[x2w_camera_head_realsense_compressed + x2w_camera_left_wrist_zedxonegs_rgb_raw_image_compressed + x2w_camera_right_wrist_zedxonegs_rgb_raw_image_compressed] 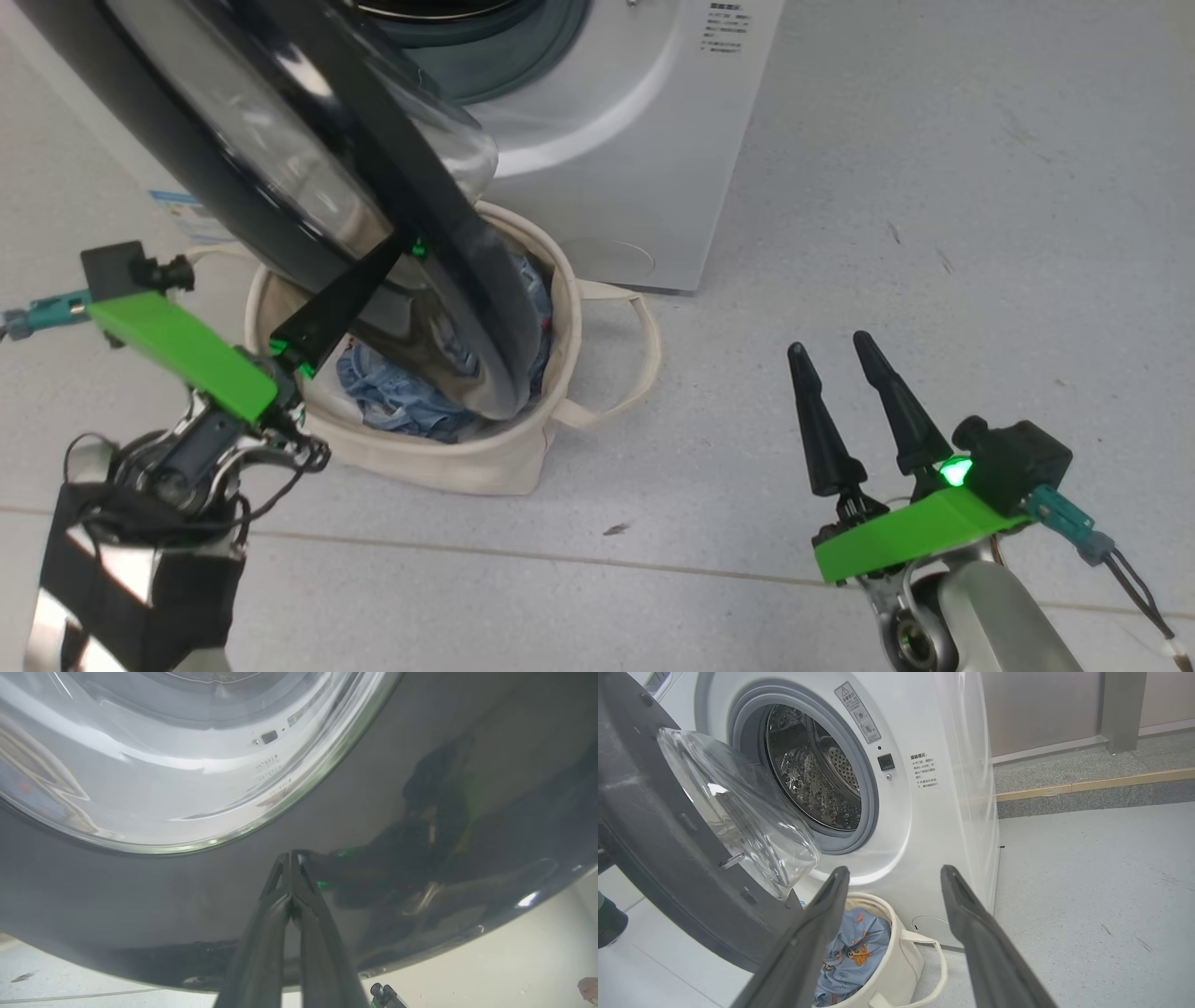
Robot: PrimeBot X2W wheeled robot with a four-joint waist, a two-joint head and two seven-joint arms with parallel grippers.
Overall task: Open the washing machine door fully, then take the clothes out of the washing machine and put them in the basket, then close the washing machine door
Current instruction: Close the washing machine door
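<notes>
Closure seemed the step in hand: my left gripper (291,856), fingers pressed together, had its tips touching the wide glossy black rim of the large round washing machine door (117,896), just below the domed glass. Beneath those tips sat the round cream canvas basket (448,467) holding the light blue printed clothes (401,401), and beyond it the white boxy washing machine (635,168). My right gripper (826,345) hung with fingers apart, well off to the side. A good push, I judged, would be steady, square to the rim and following the hinge's arc until the latch caught.
</notes>
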